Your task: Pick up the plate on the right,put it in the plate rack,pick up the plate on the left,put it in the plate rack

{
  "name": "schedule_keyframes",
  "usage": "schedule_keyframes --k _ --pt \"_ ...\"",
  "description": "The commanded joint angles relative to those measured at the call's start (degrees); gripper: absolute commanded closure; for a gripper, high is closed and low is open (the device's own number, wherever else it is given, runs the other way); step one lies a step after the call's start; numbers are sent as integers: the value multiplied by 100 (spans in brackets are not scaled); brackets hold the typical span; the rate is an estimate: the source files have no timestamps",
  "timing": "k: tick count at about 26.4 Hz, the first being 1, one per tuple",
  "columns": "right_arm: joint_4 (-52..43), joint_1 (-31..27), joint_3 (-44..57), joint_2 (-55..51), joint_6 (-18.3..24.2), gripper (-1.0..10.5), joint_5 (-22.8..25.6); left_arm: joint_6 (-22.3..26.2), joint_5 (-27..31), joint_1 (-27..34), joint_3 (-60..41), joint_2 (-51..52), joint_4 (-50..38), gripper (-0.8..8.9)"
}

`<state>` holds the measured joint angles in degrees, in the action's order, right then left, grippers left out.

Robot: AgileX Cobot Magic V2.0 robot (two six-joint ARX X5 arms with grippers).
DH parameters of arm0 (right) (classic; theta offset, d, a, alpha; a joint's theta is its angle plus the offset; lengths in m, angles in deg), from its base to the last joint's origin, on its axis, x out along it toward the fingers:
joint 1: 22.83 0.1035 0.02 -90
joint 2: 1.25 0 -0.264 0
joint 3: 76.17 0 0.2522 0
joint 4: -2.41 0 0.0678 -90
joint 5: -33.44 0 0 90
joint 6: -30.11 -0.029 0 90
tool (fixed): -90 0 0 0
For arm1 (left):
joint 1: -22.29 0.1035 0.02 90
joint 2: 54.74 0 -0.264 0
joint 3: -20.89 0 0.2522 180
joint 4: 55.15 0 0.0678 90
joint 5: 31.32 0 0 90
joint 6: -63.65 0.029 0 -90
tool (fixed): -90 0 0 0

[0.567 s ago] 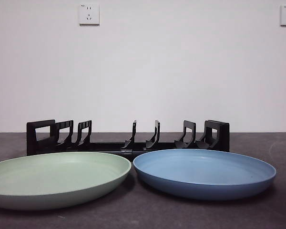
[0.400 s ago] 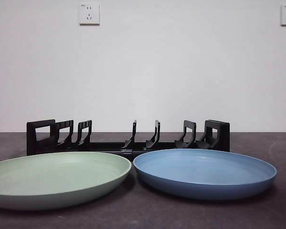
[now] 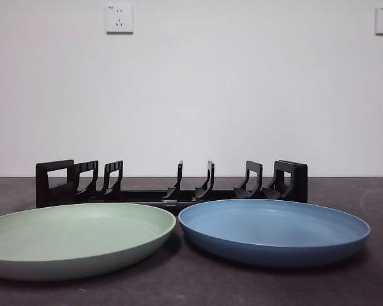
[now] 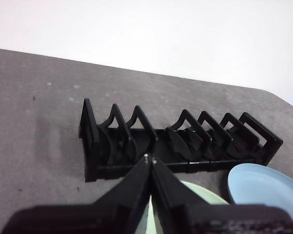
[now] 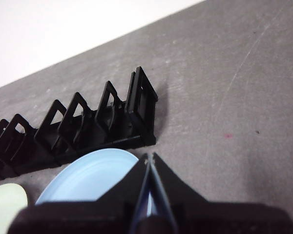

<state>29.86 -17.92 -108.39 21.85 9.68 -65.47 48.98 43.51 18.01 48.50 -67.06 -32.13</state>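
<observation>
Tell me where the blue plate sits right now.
In the front view the blue plate lies flat on the table's right side, just in front of the plate rack, beside the green plate on its left.

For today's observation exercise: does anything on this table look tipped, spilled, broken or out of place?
Nothing stands out. The green plate and blue plate lie flat, side by side, before the upright plate rack, which holds nothing. No spills or damage show.

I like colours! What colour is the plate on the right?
The right plate is blue, lying flat before the black plate rack; the front view shows it best.
</observation>
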Motion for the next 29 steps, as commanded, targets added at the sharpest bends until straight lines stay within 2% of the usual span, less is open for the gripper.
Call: schedule_keyframes --k 1,5,9,14,15,17,18,27,28,29 --pt "-39 9 -424 649 -26 957 -26 -13 -9 13 365 -584 7 819" --pt "9 7 -1038 1609 240 957 -525 0 -175 13 1003 -1515 221 820" --pt "291 9 -1580 2553 404 956 -1051 227 -553 13 1635 -2476 608 820" --pt "728 9 -2041 4033 754 941 -1506 284 -1484 7 2197 -3753 752 813" --pt "728 15 -2041 4256 822 913 -1513 269 -1552 0 2210 -3895 754 797" --pt "728 20 -2041 4636 852 767 -1510 225 -1528 -83 2210 -4113 752 592" --pt "728 20 -2041 4789 852 753 -1510 151 -1508 -133 2210 -4183 750 552" --pt "278 280 -2041 6000 848 762 -1513 70 -1325 -708 2221 -4409 415 553" --pt "212 321 -2041 6113 848 771 -1506 72 -1292 -741 2221 -4430 413 553" --pt "160 354 -2041 6210 831 830 -1491 72 -1287 -772 2221 -4448 402 553"
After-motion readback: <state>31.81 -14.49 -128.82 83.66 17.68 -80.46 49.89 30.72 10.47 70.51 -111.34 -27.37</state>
